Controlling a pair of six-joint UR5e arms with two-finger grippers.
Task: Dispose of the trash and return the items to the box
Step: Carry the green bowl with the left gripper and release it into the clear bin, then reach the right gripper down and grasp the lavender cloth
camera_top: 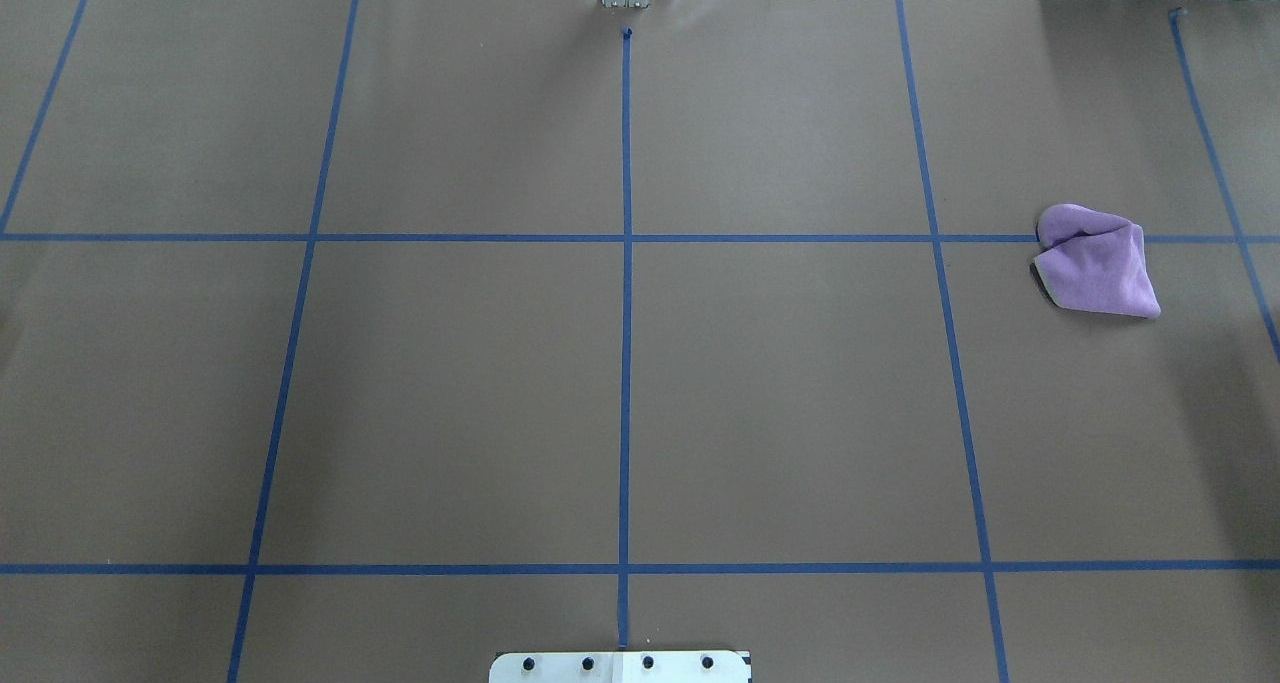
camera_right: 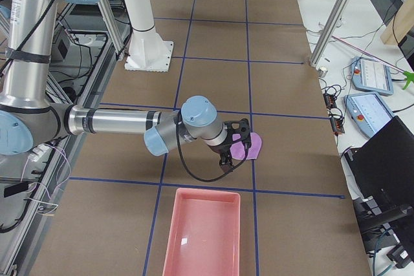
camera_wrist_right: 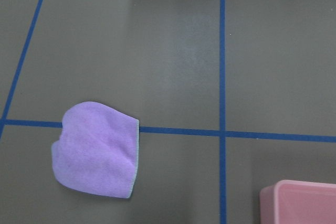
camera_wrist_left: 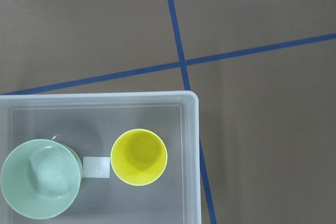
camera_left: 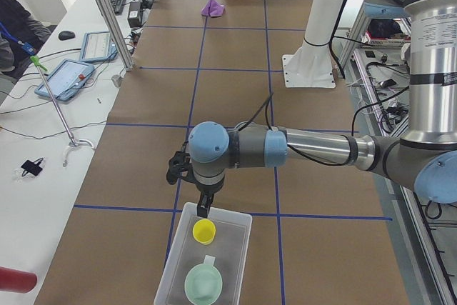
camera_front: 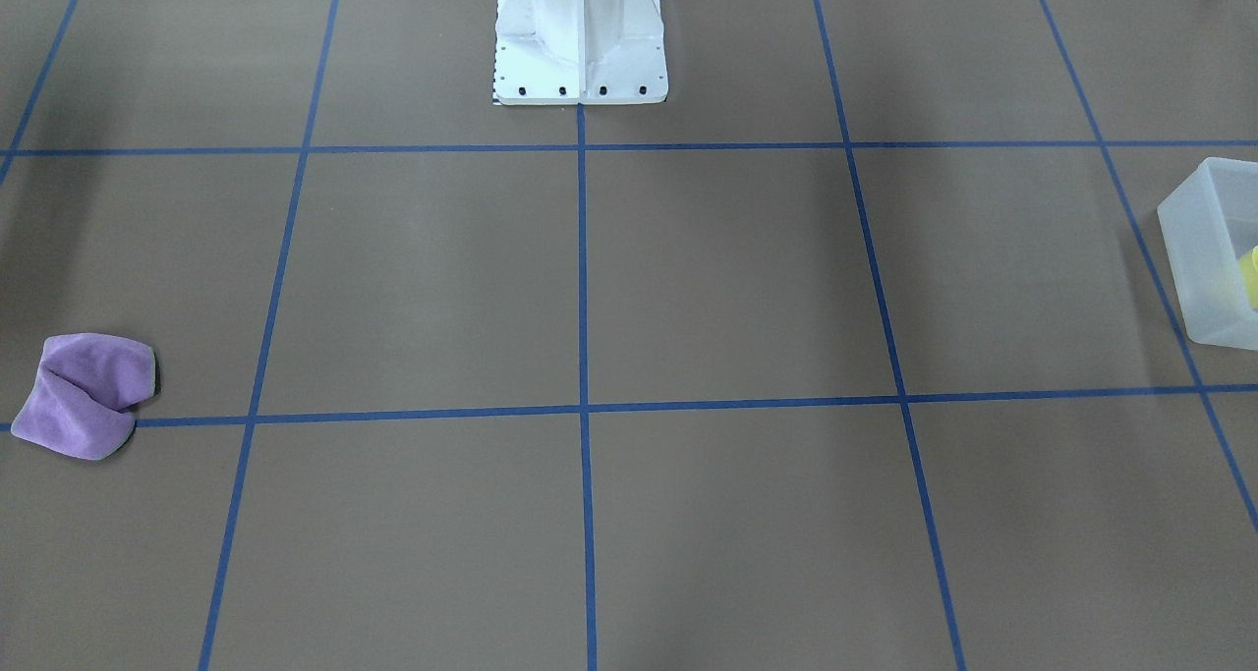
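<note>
Left gripper point(camera_left: 204, 208): hangs just above the far end of the frosted, translucent white plastic rectangular bin point(camera_wrist_left: 105, 99). It shows only in the side view, so I cannot tell how far the fingers are parted or whether they hold anything.

Right gripper point(camera_right: 226, 162): poised low, just beside the crumpled purple cloth point(camera_wrist_right: 97, 150). It too shows only from the side, so jaw state cannot be told.

Inside the bin, upright and side by side, are the small yellow plastic cup point(camera_wrist_left: 139, 157) and the wider pale mint-green round bowl point(camera_wrist_left: 41, 178), with a small white label between them. Judgement: both items are returned and the left arm's share looks finished.

The cloth lies on the brown paper-covered table point(camera_top: 450, 393), near the pink rectangular plastic tray point(camera_right: 204, 237). Judgement: the cloth is probably the trash and the tray its destination, hence the right arm's station.
</note>
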